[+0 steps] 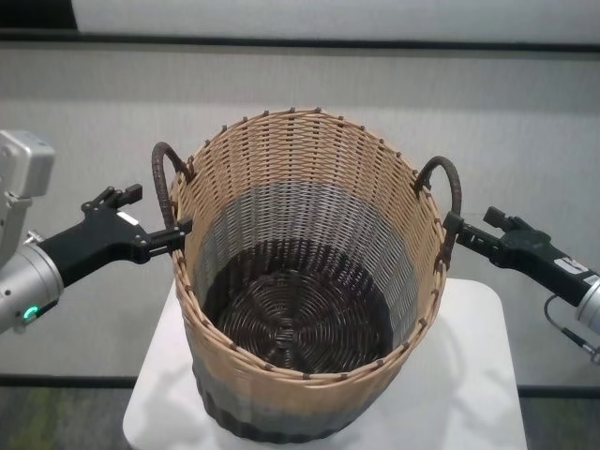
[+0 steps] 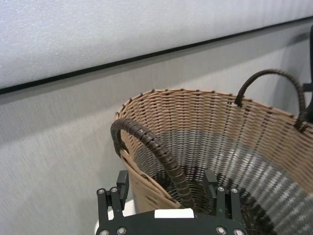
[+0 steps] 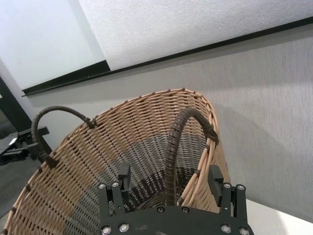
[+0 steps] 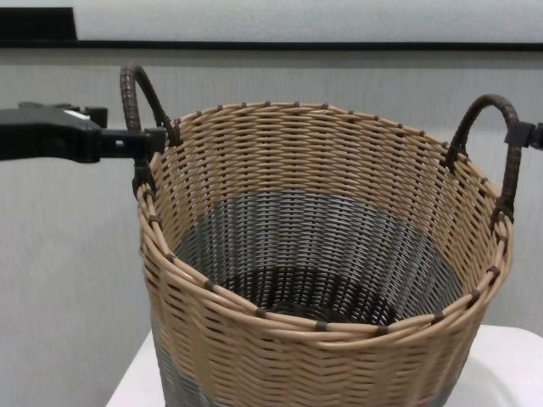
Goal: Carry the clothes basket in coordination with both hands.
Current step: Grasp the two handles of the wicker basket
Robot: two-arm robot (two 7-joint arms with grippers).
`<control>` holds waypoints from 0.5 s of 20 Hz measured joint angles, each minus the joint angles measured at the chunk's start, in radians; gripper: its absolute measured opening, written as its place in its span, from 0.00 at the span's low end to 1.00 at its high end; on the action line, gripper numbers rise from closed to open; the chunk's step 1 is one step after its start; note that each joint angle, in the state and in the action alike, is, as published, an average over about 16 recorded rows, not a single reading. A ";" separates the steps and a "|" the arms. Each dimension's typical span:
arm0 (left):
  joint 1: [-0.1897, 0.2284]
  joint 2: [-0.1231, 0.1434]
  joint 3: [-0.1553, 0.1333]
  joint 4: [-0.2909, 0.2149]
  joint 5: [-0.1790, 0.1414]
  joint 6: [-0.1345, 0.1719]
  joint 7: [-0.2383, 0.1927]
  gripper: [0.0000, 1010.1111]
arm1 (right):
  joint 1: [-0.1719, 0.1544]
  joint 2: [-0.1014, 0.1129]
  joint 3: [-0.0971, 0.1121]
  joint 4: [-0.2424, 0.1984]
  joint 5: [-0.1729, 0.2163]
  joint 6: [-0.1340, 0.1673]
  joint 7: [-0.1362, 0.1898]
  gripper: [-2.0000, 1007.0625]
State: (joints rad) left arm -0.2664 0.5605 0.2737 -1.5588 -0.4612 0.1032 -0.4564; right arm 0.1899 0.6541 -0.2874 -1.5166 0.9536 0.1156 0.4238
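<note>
A large clothes basket [image 1: 300,309] of woven wicker stood upright on a small white counter [image 1: 487,375], close to its near edge, as the robot's two arms reached in from either side. The left end effector [image 1: 174,232] sat at the left handle [image 1: 167,183], its fingers spread with the dark loop's lower leg running between them; the wrist view showed the loop passing through the gap, not yet pinched. The right end effector [image 1: 454,228] stood the same way at the right handle [image 1: 446,187], fingers parted on either side of the loop's leg.

The basket looked stiff and light for its bulk: a rigid weave of tan upper band, grey middle and dark brown base, likely to keep its shape when lifted but to creak or flex a little at the rim. Its wrapped handles appeared ribbed and grippy rather than slick, and they were the obvious places to take hold, one per arm, low on each loop where it joined the rim. Being wide and round, it would probably tilt if one side rose ahead of the other.

Inside, the basket was empty; only its coiled dark bottom [image 1: 286,323] showed.
</note>
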 joint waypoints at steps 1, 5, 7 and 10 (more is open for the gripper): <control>-0.007 -0.002 0.003 0.007 0.001 -0.003 -0.001 0.99 | 0.000 0.000 -0.001 0.000 -0.001 0.000 0.000 0.99; -0.033 -0.011 0.015 0.035 0.009 -0.017 -0.006 0.99 | 0.001 -0.001 -0.004 -0.001 -0.006 -0.001 0.002 0.99; -0.046 -0.016 0.019 0.047 0.014 -0.024 -0.008 0.99 | 0.002 -0.002 -0.006 -0.001 -0.008 0.000 0.003 0.99; -0.062 -0.021 0.024 0.060 0.018 -0.030 -0.012 0.99 | 0.004 -0.004 -0.010 0.000 -0.012 0.000 0.004 0.99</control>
State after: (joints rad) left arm -0.3289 0.5391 0.2974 -1.4989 -0.4429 0.0729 -0.4683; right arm 0.1937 0.6502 -0.2975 -1.5170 0.9415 0.1157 0.4282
